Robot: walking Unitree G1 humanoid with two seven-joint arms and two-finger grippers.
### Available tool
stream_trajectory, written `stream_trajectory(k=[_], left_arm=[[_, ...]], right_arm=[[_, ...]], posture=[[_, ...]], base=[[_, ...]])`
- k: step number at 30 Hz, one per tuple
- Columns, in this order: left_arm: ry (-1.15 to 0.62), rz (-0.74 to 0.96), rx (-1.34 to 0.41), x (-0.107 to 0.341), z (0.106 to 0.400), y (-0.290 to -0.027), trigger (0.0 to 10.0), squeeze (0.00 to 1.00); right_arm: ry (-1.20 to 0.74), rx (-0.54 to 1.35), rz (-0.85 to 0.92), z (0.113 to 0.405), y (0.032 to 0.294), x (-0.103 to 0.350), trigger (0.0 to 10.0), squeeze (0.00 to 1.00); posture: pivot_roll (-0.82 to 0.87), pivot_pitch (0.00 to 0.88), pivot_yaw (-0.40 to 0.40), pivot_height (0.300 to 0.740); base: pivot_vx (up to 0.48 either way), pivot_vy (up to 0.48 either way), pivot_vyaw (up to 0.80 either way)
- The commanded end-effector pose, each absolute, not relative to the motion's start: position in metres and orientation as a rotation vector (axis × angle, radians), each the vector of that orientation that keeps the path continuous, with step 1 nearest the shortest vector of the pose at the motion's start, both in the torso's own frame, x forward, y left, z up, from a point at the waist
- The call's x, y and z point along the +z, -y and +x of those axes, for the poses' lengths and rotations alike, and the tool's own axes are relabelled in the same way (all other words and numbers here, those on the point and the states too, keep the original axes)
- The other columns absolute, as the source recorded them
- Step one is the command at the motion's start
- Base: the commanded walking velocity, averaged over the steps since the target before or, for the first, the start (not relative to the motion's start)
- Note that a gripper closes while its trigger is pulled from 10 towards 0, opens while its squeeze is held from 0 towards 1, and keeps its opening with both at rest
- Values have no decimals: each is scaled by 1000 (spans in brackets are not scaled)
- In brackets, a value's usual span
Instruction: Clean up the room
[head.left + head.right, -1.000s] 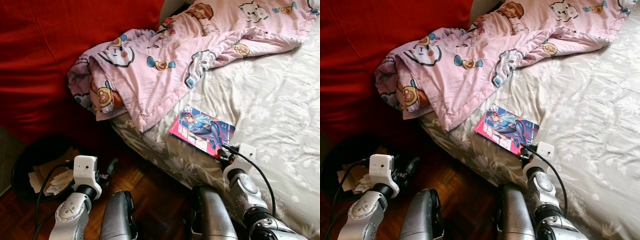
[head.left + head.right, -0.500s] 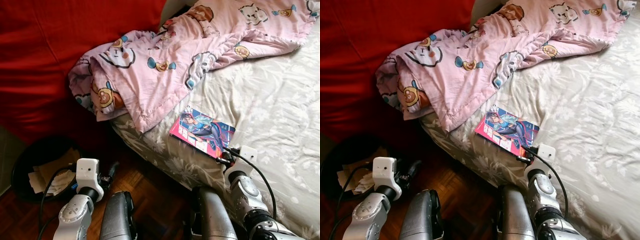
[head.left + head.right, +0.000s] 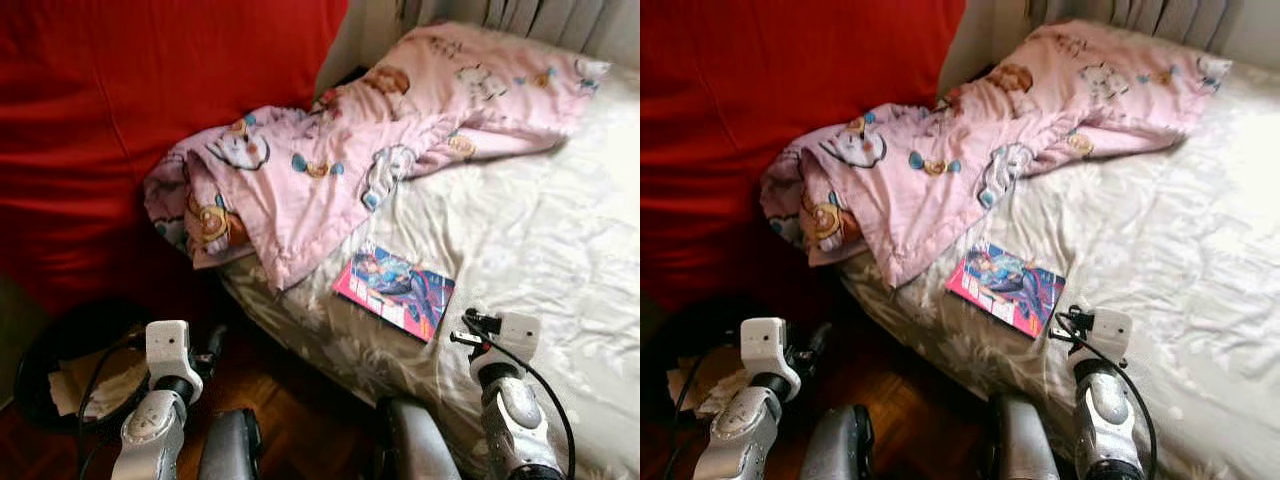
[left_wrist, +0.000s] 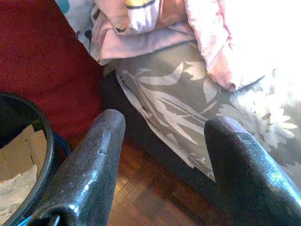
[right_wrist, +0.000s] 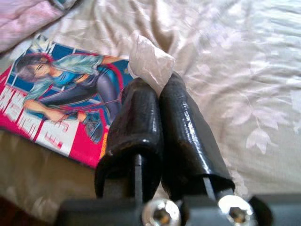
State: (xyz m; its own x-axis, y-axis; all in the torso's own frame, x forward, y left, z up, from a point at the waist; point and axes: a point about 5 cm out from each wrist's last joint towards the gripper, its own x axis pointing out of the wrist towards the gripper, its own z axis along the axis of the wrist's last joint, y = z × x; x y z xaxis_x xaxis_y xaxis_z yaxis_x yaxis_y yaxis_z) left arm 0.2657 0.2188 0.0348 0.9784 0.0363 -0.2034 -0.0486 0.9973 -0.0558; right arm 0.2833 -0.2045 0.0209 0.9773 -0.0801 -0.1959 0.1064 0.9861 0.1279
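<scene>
Since the earlier frames the camera has tilted up, bringing the curtain (image 3: 520, 15) behind the bed into view, and the right gripper (image 5: 157, 82) has drawn back from the corner of the comic book (image 3: 394, 291) and now stands just beside it. Its fingers are clenched on a small white scrap of paper (image 5: 149, 61), held above the bedsheet. The left gripper (image 4: 162, 127) hangs with jaws released over the wood floor (image 4: 141, 188), beside the bed's edge. A black bin (image 3: 50, 345) holding crumpled paper sits near it. A pink cartoon blanket (image 3: 300, 170) lies bunched on the floral bedsheet (image 3: 520, 230), drooping over the edge against red fabric (image 3: 120, 100).
</scene>
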Motion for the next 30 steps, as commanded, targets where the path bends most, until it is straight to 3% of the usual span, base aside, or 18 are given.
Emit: stream_trajectory(k=[1, 6, 8, 12, 30], left_arm=[[-214, -75, 78, 30, 263, -224, 10000, 0], [-254, -110, 134, 18, 259, -229, 10000, 0], [-316, -116, 191, 3, 251, -239, 10000, 0], [-380, -104, 220, -10, 242, -246, 10000, 0], [-734, -79, 246, -61, 199, -237, 10000, 0]], right_arm=[[-231, -93, 137, 276, 206, 12, 10000, 0], [-297, -33, 137, 270, 200, 0, 10000, 0], [-445, -81, 112, 256, 204, -21, 10000, 0], [-532, -92, 115, 242, 204, -36, 10000, 0], [-786, -125, 119, 210, 196, -67, 10000, 0]], posture=[[48, 11, -15, 581], [52, 0, -13, 581], [79, 0, -9, 601], [71, 0, 0, 626], [82, 0, -8, 736]], base=[[0, 0, 0], [0, 0, 0], [0, 0, 0], [0, 0, 0], [0, 0, 0]])
